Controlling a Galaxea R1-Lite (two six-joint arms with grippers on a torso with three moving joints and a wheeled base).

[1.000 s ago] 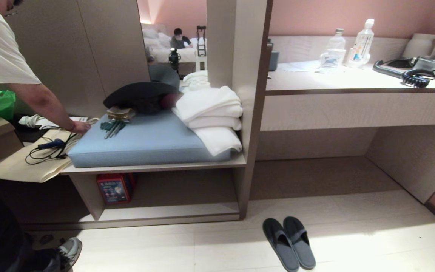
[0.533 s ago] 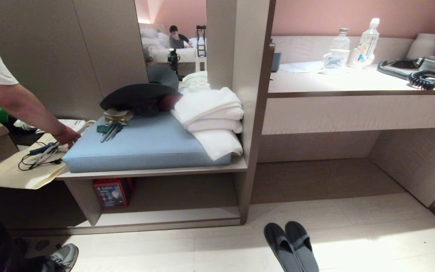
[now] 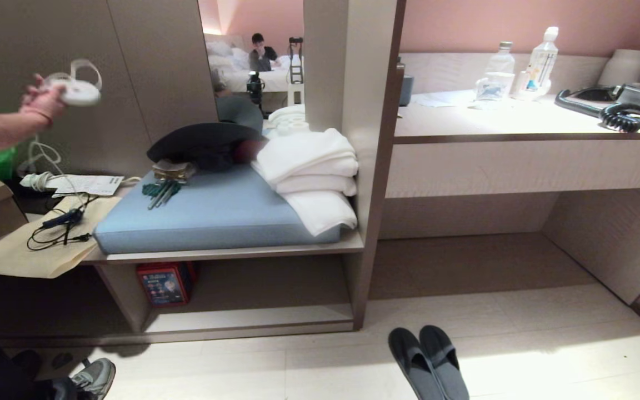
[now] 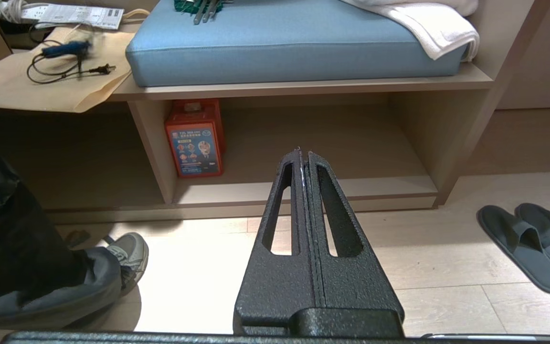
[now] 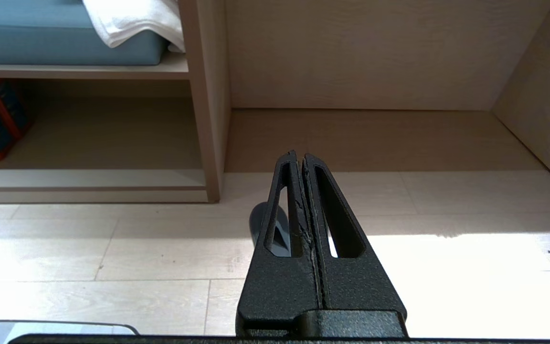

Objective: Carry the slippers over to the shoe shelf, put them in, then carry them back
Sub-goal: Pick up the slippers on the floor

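Observation:
The pair of dark grey-blue slippers lies side by side on the pale floor at the bottom edge of the head view, toes toward the furniture. The shoe shelf is the low cubby under the blue-cushioned bench, to the left of the slippers. In the left wrist view my left gripper is shut and empty, pointing at the shoe shelf, with the slippers off to its side. My right gripper is shut and empty too, and one slipper toe shows just behind its fingers. Neither gripper shows in the head view.
A person stands at the left, a hand raised holding a white object, a shoe on the floor. A red box stands in the cubby's left end. A vertical panel separates the cubby from the desk recess.
The person's hand has lifted off the bench and now holds a white object up high. The head view shifted slightly earlier, so the slippers sit lower in it. Both grippers stay shut.

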